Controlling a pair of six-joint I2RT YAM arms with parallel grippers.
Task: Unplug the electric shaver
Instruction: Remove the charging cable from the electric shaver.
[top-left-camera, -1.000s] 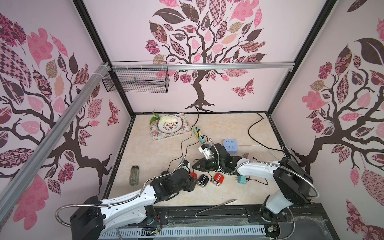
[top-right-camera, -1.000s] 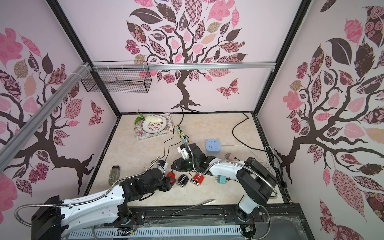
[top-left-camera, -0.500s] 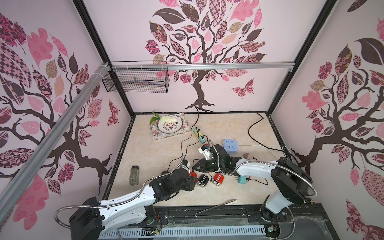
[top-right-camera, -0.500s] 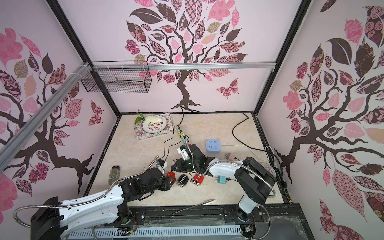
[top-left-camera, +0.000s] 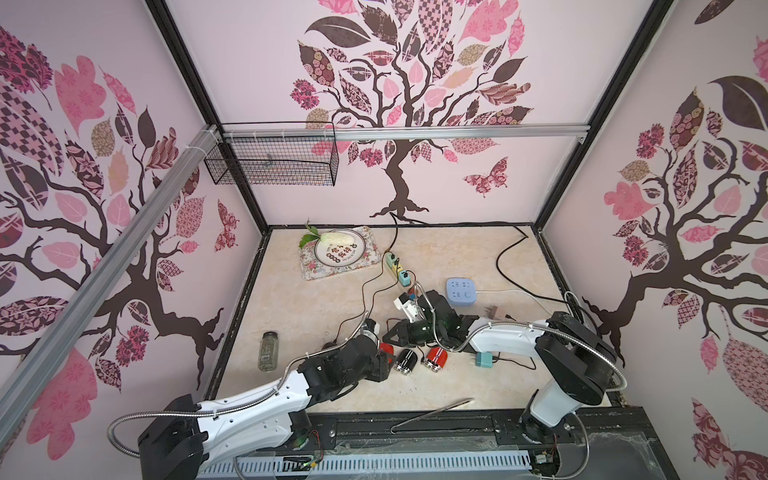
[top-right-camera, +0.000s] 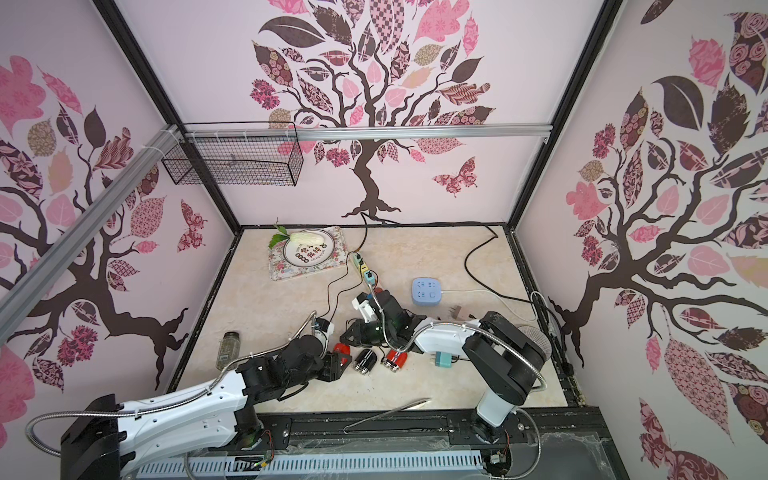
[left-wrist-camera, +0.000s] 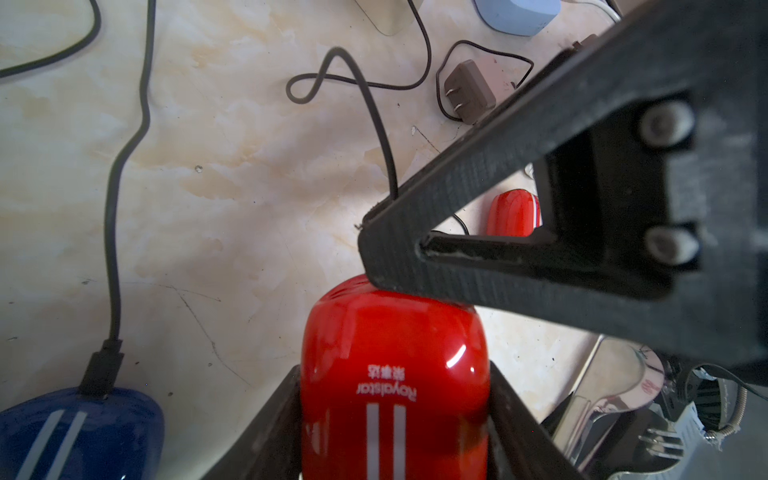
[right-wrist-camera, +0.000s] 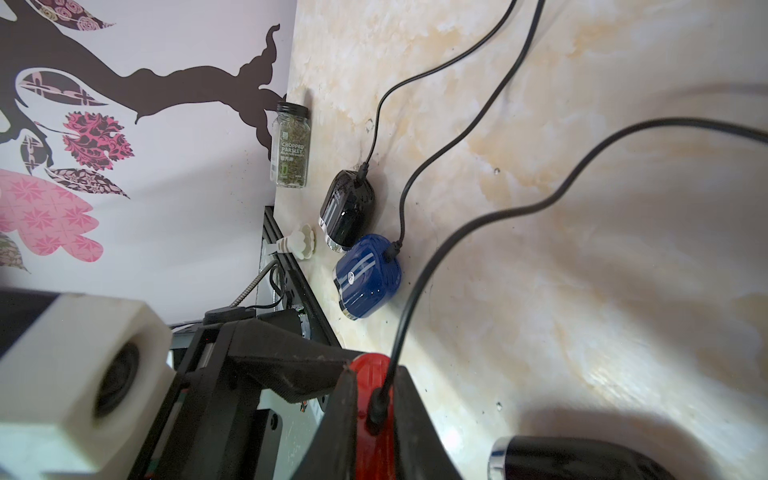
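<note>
Hardly anything has shifted since a second ago: both my arms sit at the same spot over the near middle of the table.

My left gripper holds the red shaver by its body, a finger tight against each side, white lettering facing the wrist camera.

My right gripper reaches in from the right. Its jaws are narrow, one finger on each side of the black plug. A sliver of red shows either side of the plug, so I cannot tell whether the pads pinch it. The plug is seated in the shaver's end. Its black cable runs off toward the far side of the table.

In the left wrist view, one right finger touches the shaver's far end.

In both top views the shaver shows only as a red patch between the two grippers.

Neighbours:
- A black shaver is just to its right.
- A second red shaver lies right of that.
- A blue shaver lies to the left, with a cable plugged in.
- A parsley jar lies well to the left, by the wall.
</note>
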